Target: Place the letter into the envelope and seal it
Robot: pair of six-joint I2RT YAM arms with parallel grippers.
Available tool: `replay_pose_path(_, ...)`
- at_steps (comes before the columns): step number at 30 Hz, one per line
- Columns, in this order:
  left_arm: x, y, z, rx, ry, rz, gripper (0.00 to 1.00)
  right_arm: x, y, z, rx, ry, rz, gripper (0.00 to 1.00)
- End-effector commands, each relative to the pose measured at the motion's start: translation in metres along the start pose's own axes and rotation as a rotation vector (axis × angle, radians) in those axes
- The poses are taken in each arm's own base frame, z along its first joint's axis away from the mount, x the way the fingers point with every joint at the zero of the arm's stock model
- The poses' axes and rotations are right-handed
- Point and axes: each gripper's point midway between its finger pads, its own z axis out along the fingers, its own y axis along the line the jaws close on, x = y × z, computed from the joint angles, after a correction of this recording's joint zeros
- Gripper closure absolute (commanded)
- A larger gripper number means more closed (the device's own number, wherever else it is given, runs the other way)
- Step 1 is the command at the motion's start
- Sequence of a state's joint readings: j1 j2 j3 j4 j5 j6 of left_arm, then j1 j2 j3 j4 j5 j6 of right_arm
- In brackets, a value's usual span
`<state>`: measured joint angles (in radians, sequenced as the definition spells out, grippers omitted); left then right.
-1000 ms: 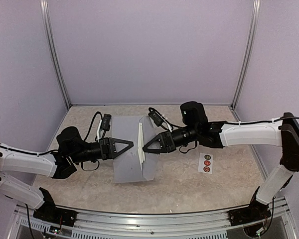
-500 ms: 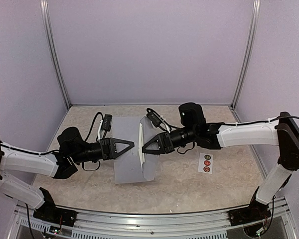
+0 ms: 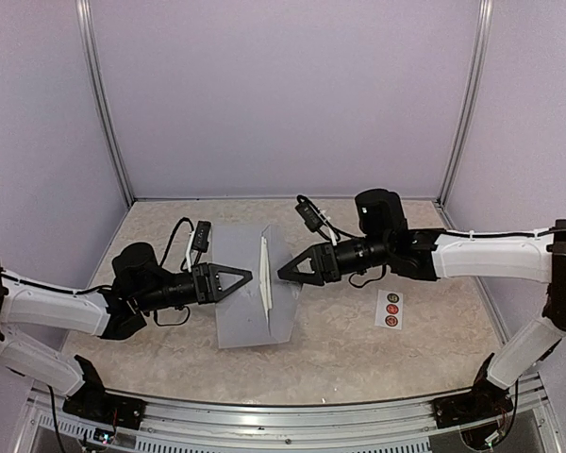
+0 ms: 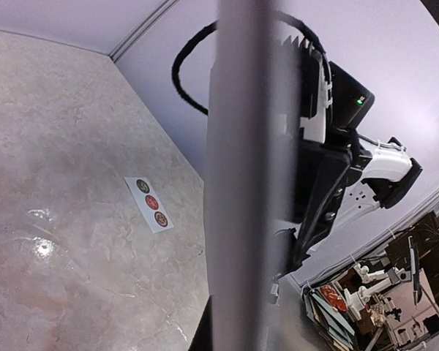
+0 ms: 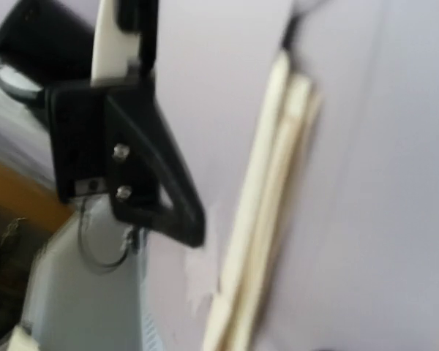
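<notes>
- Two arms meet over the middle of the overhead view, coming in from the lower left and from the right, tips pointed at each other.
- Between them the envelope is held up above the table, a grey-blue sheet running from upper left to lower right.
- The letter shows as a narrow white folded strip standing along the envelope's middle line, with the grey paper on both sides of it.
- The left gripper overlaps the left half of the envelope, and its tip stops just short of the white strip.
- In the left wrist view the grey sheet runs edge-on down the centre of the frame. In the right wrist view one black triangular finger lies flat against the sheet's face, so the jaws look pinched on the envelope.
- The right gripper hangs just right of the letter, with a sliver of grey paper between tip and strip. Its fingers stack into one dark wedge from above and do not show in its own camera, but they are spread apart.
- The right wrist view is blurred, with the letter's cream edges in several layers right of centre.
- A small white sticker strip with three round dots lies on the table toward the right, well apart from the envelope.
</notes>
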<state>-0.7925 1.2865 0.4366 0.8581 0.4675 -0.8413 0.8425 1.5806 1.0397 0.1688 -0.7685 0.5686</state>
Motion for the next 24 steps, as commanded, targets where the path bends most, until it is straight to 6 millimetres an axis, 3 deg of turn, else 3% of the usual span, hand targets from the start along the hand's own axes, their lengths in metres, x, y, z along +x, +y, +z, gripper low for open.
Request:
replay_pose_path(1,0.007,0.034,-0.002,-0.168,0.018,-0.018,1.0,-0.018,-0.045,-0.058,0.327,-0.135,0.016,0.31)
replay_pose_path(3,0.012,0.046,0.002,-0.203,0.031,-0.047,1.0,-0.01,-0.082,-0.088,0.534,-0.147,0.087,0.21)
replay_pose_path(6,0.021,0.061,0.012,-0.236,0.06,-0.085,1.0,0.016,-0.128,-0.129,0.778,-0.121,0.202,0.17)
replay_pose_path(11,0.037,0.082,0.032,-0.255,0.101,-0.142,1.0,0.069,-0.178,-0.179,1.074,-0.032,0.335,0.14)
replay_pose_path(15,0.053,0.111,0.035,-0.335,0.135,-0.175,0.91,0.097,-0.199,-0.196,1.19,0.026,0.382,0.14)
replay_pose_path(17,0.058,0.124,0.03,-0.395,0.144,-0.174,0.8,0.107,-0.208,-0.2,1.223,0.044,0.403,0.13)
replay_pose_path(20,0.064,0.146,0.014,-0.524,0.159,-0.156,0.62,0.121,-0.22,-0.205,1.263,0.071,0.433,0.12)
replay_pose_path(24,0.055,0.162,-0.016,-0.689,0.133,-0.113,0.4,0.137,-0.233,-0.204,1.28,0.115,0.458,0.12)
